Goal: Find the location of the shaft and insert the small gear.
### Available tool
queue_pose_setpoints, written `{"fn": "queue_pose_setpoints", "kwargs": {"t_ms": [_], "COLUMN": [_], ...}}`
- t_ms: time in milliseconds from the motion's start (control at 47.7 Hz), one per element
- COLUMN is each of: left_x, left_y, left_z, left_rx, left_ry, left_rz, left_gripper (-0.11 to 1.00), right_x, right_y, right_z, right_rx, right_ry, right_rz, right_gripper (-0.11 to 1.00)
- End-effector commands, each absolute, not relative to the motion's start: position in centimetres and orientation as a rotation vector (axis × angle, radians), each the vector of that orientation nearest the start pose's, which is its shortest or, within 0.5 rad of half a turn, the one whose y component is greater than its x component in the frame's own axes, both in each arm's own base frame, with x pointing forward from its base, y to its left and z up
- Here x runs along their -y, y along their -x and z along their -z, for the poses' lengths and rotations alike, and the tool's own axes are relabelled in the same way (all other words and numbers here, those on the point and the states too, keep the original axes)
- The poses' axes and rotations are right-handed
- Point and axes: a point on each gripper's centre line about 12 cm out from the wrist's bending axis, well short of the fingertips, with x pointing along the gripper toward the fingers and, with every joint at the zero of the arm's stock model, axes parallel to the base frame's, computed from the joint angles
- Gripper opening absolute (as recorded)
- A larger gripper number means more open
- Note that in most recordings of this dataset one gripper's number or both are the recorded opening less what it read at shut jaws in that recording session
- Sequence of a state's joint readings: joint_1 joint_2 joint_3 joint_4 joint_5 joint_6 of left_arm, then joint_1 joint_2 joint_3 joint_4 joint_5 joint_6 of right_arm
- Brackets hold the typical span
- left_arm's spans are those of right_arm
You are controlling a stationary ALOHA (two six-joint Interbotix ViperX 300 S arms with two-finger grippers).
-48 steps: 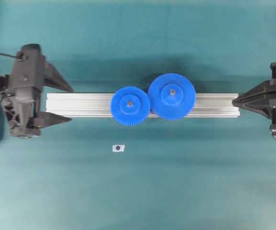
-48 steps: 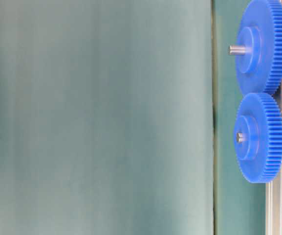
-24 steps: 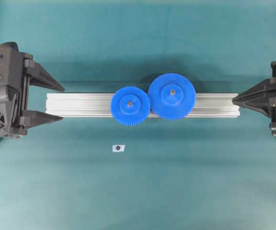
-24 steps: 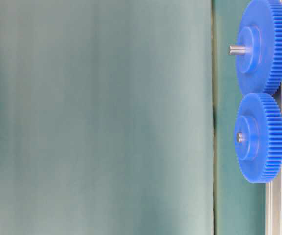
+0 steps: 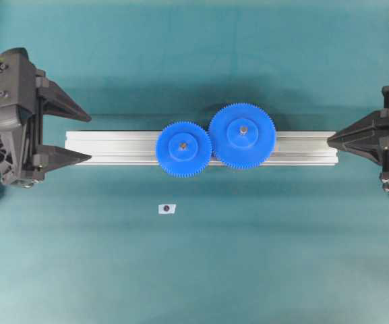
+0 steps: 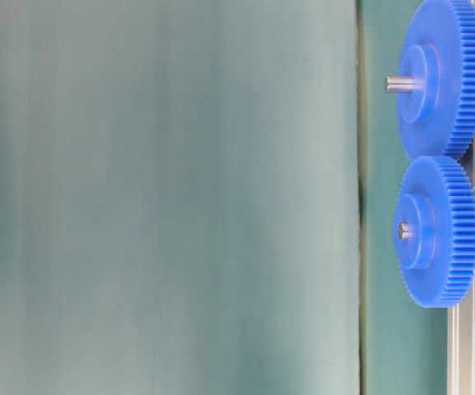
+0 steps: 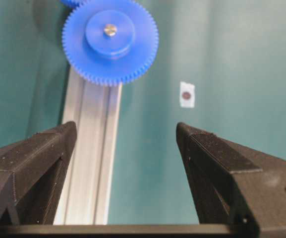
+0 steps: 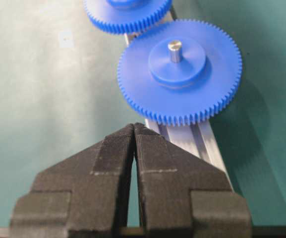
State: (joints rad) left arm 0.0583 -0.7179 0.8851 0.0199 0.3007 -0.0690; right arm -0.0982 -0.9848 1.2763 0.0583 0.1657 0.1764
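The small gear (image 5: 183, 148), bright blue, sits on the aluminium rail (image 5: 113, 148) with the shaft's silver tip (image 5: 183, 144) showing in its hub hole. From table level the shaft (image 6: 402, 231) ends about flush with the hub of the small gear (image 6: 430, 232). Its teeth meet the wider blue gear (image 5: 242, 135). My left gripper (image 5: 90, 138) stands open and empty at the rail's left end, far from the small gear (image 7: 110, 39). My right gripper (image 5: 329, 142) is shut on nothing at the rail's right end.
A small white tag with a dark dot (image 5: 167, 208) lies on the teal mat in front of the rail. The wider gear (image 8: 180, 72) has a longer pin (image 8: 174, 51) standing out of its hub. Black frame posts stand at both side edges.
My left gripper has drawn back leftward from the rail's end, then shifted slightly toward the far side. The gears, shaft and right gripper have not moved.
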Motion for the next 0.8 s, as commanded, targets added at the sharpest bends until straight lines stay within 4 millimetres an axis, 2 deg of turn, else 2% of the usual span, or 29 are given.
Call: {"fn": "queue_pose_setpoints", "kwargs": {"t_ms": [0,441,776], "left_x": [-1.62,-1.58,-1.58], "left_y": [-25.09,-25.08,-25.07], "left_z": [-30.14,-30.24,-29.89], "left_rx": [-0.426,-0.423,-0.430], "left_ry": [0.061,0.065,0.145], "left_rz": [-0.078,-0.077,-0.095], "left_gripper": [0.80,0.80,0.80], "right_x": [1.73,1.86,1.86], "right_y": [-17.78,-17.74,-17.71], "right_z": [-20.77,-20.81,-20.87], "right_rx": [-0.431,-0.429,-0.426], "right_ry": [-0.261,-0.262,-0.262], "right_rz": [0.145,0.153,0.152], "right_gripper": [0.08,0.08,0.08]}}
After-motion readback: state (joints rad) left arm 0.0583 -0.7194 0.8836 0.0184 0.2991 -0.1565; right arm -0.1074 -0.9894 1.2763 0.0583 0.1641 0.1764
